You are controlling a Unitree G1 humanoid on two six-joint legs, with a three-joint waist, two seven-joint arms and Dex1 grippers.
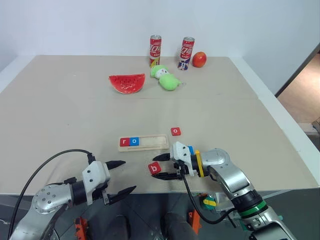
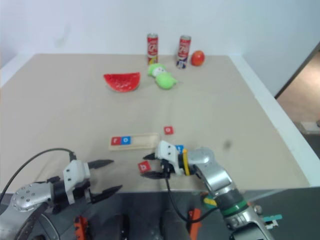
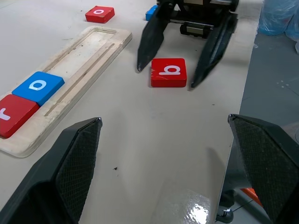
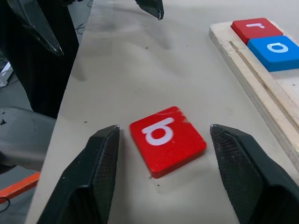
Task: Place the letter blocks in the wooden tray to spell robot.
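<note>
The wooden tray [image 1: 150,142] lies at mid-table with a red r block [image 1: 124,142] and a blue o block [image 1: 134,141] at its left end. A red o block [image 1: 175,131] lies just behind the tray's right end. A red b block [image 4: 167,140] lies flat near the table's front edge. My right gripper [image 1: 157,167] straddles it, open, with a gap showing on each side. A blue block [image 3: 152,11] peeks out behind that gripper. My left gripper [image 1: 127,176] hovers open and empty at the front edge, left of the b block.
At the back stand two red cans [image 1: 155,50] [image 1: 187,52] and a red fruit [image 1: 199,59]. In front of them lie a watermelon slice [image 1: 127,82] and a green plush toy [image 1: 166,77]. The table's front edge [image 1: 280,184] runs just under both grippers.
</note>
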